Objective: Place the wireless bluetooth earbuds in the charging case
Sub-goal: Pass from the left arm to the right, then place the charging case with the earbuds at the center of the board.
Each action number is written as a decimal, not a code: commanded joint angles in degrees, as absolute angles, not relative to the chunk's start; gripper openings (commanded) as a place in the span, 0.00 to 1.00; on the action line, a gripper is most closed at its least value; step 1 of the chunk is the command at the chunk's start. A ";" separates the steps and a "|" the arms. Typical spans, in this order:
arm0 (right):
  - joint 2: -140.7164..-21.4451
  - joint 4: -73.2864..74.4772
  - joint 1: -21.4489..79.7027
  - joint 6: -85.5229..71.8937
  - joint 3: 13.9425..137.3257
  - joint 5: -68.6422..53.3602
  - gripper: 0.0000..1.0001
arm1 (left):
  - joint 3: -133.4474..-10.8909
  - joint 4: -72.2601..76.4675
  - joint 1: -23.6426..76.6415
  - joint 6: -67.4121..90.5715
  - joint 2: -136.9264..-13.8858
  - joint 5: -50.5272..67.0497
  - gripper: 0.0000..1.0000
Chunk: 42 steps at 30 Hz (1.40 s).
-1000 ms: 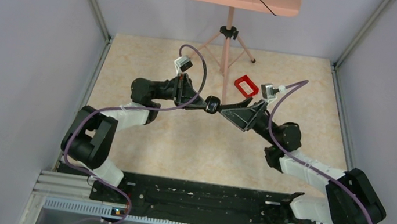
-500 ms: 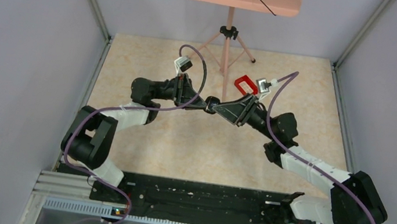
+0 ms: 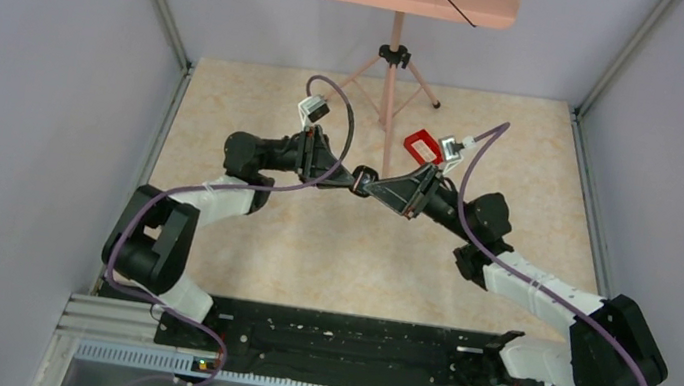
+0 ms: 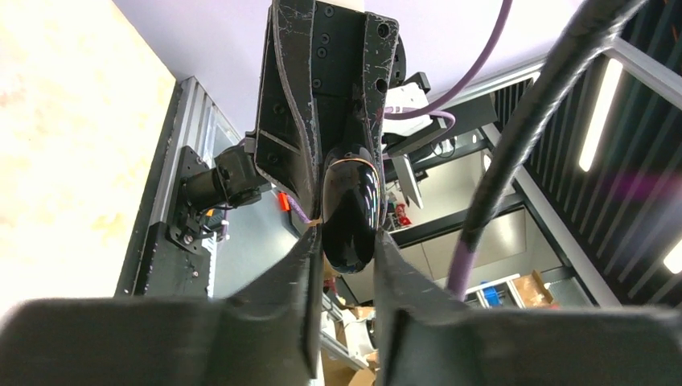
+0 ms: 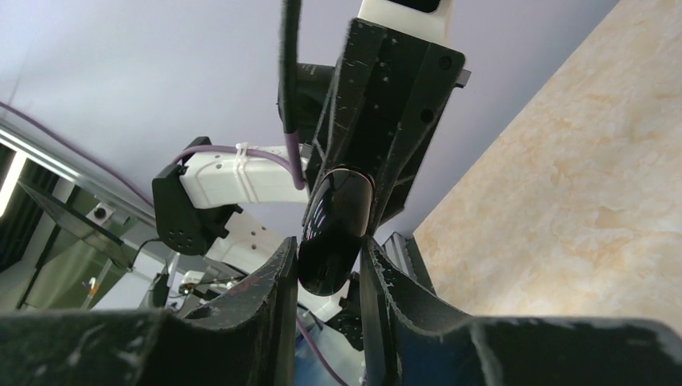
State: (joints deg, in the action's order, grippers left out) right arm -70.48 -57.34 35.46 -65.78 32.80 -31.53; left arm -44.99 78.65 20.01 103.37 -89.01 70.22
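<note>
The charging case (image 3: 363,177) is a glossy black pebble held in the air above the table between both arms, its lid shut. My left gripper (image 3: 354,178) is shut on one end of the case (image 4: 347,213), its fingertips (image 4: 310,249) pressing both sides. My right gripper (image 3: 372,184) comes from the opposite side, and its fingers (image 5: 283,265) are closed against the other end of the case (image 5: 334,225). The two grippers face each other tip to tip. The earbuds are out of view.
A red rectangular tray (image 3: 422,148) lies on the beige table just behind the right wrist. A pink music stand (image 3: 395,54) rises at the back centre. Grey walls enclose the table on the left and right.
My right gripper moved left to the case and closed its jaws around the free end. The left gripper kept hold and barely moved.
</note>
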 commanded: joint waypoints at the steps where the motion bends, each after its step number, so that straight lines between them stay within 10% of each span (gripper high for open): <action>1: -70.28 -56.69 36.47 -64.30 36.01 -30.50 0.00 | -46.07 78.51 20.39 101.31 -85.73 70.50 0.46; 8: -69.05 -53.80 36.47 -63.09 35.51 -29.13 0.00 | -48.09 52.91 20.28 82.41 -80.02 71.01 0.92; 17: -59.31 -26.14 34.31 -50.73 34.48 -21.98 0.00 | -68.16 -24.11 18.70 28.80 -72.95 53.58 0.99; 42: -68.47 -4.74 27.90 -38.19 31.30 -14.22 0.00 | -50.55 -15.47 19.45 20.33 -51.34 6.69 0.99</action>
State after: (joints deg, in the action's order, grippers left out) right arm -66.67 -5.65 27.97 -42.54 27.24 -16.38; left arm -52.73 -21.06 19.25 23.14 -53.89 15.33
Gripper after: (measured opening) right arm 0.266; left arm 0.990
